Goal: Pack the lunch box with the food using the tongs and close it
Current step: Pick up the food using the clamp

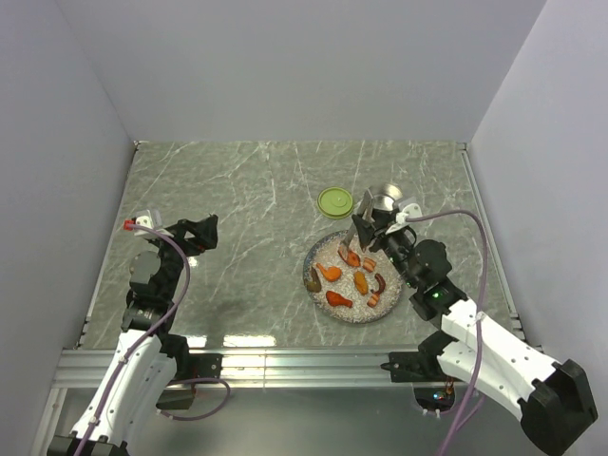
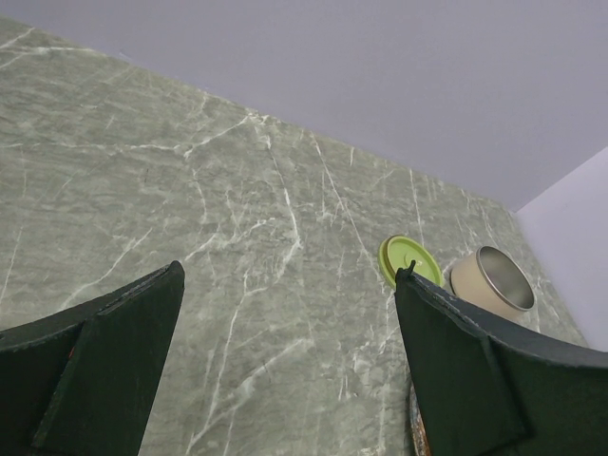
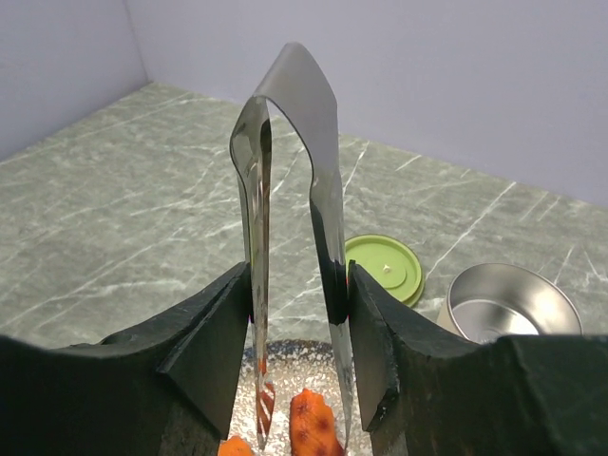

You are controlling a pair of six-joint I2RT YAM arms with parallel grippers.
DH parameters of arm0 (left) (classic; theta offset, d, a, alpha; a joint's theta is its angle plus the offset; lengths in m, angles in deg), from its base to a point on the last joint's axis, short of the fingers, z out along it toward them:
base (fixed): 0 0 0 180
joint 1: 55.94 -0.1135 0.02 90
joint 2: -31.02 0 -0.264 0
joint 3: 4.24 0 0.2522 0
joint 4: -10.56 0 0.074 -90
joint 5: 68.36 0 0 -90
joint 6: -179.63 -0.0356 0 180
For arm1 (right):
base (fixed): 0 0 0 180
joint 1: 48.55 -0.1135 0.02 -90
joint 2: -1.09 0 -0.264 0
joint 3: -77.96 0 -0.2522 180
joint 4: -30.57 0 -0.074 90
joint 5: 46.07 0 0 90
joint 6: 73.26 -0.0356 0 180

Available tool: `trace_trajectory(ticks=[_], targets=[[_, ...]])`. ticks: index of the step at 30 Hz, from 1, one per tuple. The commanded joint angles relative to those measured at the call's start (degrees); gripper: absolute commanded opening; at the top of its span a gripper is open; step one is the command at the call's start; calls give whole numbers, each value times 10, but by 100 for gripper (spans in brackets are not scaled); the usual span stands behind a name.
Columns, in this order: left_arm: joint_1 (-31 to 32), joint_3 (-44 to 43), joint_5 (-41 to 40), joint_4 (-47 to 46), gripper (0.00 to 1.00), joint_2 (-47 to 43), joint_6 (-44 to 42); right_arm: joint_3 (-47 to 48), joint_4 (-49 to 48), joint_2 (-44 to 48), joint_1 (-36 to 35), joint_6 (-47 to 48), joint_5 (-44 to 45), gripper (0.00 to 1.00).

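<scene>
Marbled green worktop [image 1: 237, 190]: right hand [image 3: 296, 323] clamps the tongs [image 3: 323, 180], tips over food [image 1: 361, 282] on the plate [image 1: 328, 249]; left hand [image 2: 285, 361] gapes empty. Open lunch box [image 1: 388, 198] stands beside its lid [image 1: 334, 201].

Wide bare green marble tabletop [image 1: 237, 256] across left and middle. Crowded at right: flat round lime-green lid [image 1: 334, 201], small shiny steel tin [image 1: 388, 197] and large speckled grey plate [image 1: 323, 249] close together. Blocked over plate's far rim by right gripper [image 1: 369, 228] clamping thin grey metal tongs [image 3: 318, 114].
</scene>
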Motion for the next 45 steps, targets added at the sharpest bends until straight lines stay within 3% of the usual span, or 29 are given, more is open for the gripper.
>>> trace_trajectory(ticks=[1,17,26,38,45], targets=[[-2,5,6,-24,99,-5,-3,-4,-63,-19,-6,14,-9,51],[-2,5,6,-23,99,-10,-3,-29,-133,-101,-8,15,-5,52],[-2,8,6,-24,99,-17,-4,-48,-153,-104,-9,30,3,51],[-2,8,5,-20,99,-16,-3,-35,-115,-81,-8,23,15,24],[-2,8,3,-19,99,-15,-2,17,-50,-36,-9,31,44,19]])
